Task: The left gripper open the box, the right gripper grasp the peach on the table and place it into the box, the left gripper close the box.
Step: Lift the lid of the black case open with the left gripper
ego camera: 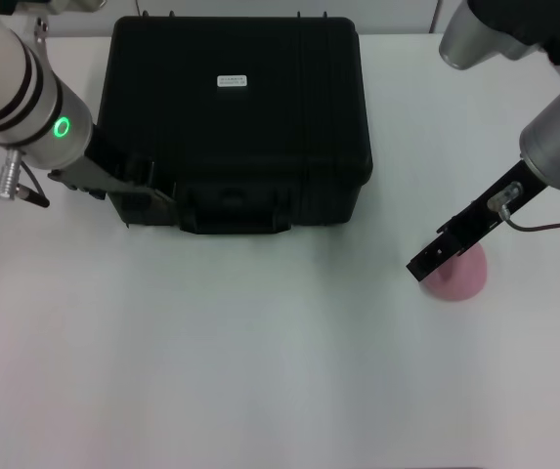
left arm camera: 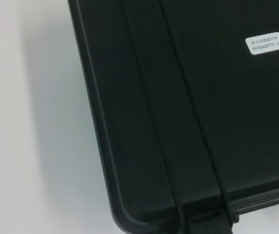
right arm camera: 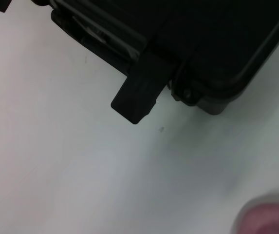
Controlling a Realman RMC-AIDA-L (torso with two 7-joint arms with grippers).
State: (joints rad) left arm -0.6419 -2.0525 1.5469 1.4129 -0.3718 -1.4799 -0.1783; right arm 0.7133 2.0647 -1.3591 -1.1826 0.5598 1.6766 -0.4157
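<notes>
The box (ego camera: 236,127) is a large black case standing shut at the back middle of the white table, with a white label (ego camera: 232,81) on its lid. My left gripper (ego camera: 155,193), on the arm with the green ring, sits at the box's front-left corner beside the handle (ego camera: 233,210). The left wrist view shows the lid (left arm camera: 178,122) and its label. The peach (ego camera: 462,276) is pale pink and rests on the table to the right of the box. My right gripper (ego camera: 424,265) hangs over the peach's left side and hides part of it. The peach (right arm camera: 268,217) shows blurred in the right wrist view.
White table (ego camera: 260,371) spreads wide in front of the box and between box and peach. In the right wrist view the box's front corner (right arm camera: 212,95) and a black part (right arm camera: 138,95) jutting from its front show over the table.
</notes>
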